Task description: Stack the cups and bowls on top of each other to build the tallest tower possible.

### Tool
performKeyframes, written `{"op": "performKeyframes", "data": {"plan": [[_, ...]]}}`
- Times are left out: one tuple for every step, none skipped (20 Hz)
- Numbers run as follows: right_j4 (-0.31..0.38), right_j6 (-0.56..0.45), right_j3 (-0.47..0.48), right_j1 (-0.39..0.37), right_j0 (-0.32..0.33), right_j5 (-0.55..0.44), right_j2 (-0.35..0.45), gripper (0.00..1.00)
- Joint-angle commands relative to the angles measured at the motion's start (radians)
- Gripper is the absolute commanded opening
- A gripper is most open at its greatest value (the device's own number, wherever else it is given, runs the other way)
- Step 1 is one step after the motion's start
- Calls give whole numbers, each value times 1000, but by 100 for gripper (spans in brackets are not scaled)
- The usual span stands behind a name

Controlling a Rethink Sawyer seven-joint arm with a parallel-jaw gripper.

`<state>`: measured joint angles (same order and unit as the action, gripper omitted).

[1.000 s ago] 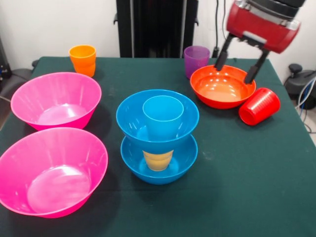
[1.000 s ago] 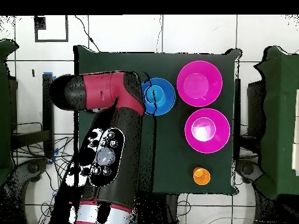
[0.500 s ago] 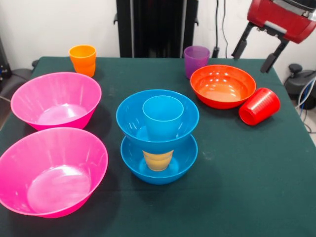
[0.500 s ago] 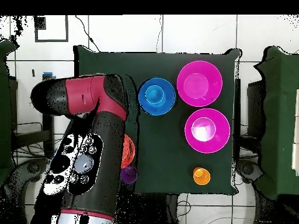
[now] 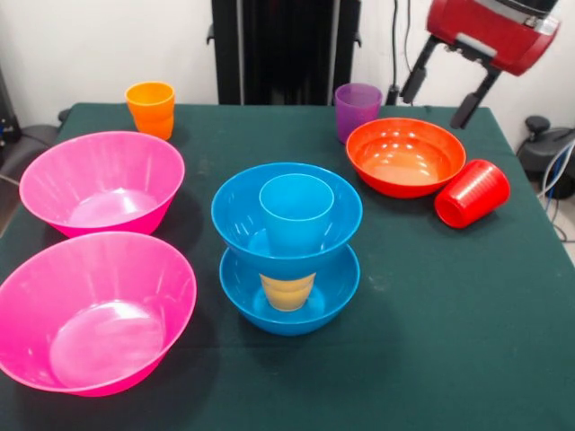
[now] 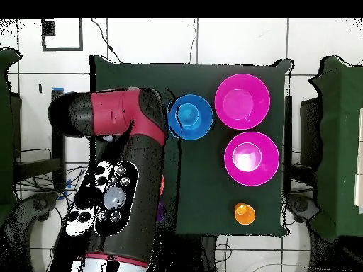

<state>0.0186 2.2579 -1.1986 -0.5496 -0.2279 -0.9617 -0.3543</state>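
The tower stands mid-table: a blue bowl (image 5: 289, 305) holding a yellow cup (image 5: 287, 291), a second blue bowl (image 5: 235, 218) on it, and a light blue cup (image 5: 296, 212) inside that. From overhead the tower (image 6: 190, 117) shows beside the arm. My gripper (image 5: 440, 97) is open and empty, raised above the far rim of the orange-red bowl (image 5: 406, 160). A red cup (image 5: 472, 192) lies on its side right of that bowl. A purple cup (image 5: 358, 109) stands behind it. An orange cup (image 5: 151, 108) stands at the far left. The gripper is hidden under the arm in the overhead view.
Two pink bowls (image 5: 103, 180) (image 5: 94, 310) sit upright on the left of the green table (image 5: 449, 323). In the overhead view they (image 6: 242, 100) (image 6: 251, 158) lie right of the tower, with the orange cup (image 6: 244, 212) beyond. The arm (image 6: 120, 184) covers the table's left part there.
The gripper rose from around the orange-red bowl's far rim, swung up and right, then came back a little left in the front view. It stays open and empty. No object moved.
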Motion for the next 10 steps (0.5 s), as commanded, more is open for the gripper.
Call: {"op": "performKeyframes", "data": {"plan": [[27, -73, -59, 7, 110, 7, 104, 100], [31, -84, -58, 6, 119, 9, 108, 100], [35, -94, -60, 5, 129, 15, 112, 100], [42, -117, -63, 6, 147, 29, 121, 100], [46, -128, -66, 6, 160, 37, 127, 100], [51, -141, -68, 6, 173, 45, 132, 100], [57, -154, -70, 5, 185, 53, 137, 100], [64, -167, -72, 4, 197, 59, 142, 100], [68, -181, -73, 0, 207, 59, 147, 100], [72, -187, -71, -3, 212, 54, 150, 100]]}}
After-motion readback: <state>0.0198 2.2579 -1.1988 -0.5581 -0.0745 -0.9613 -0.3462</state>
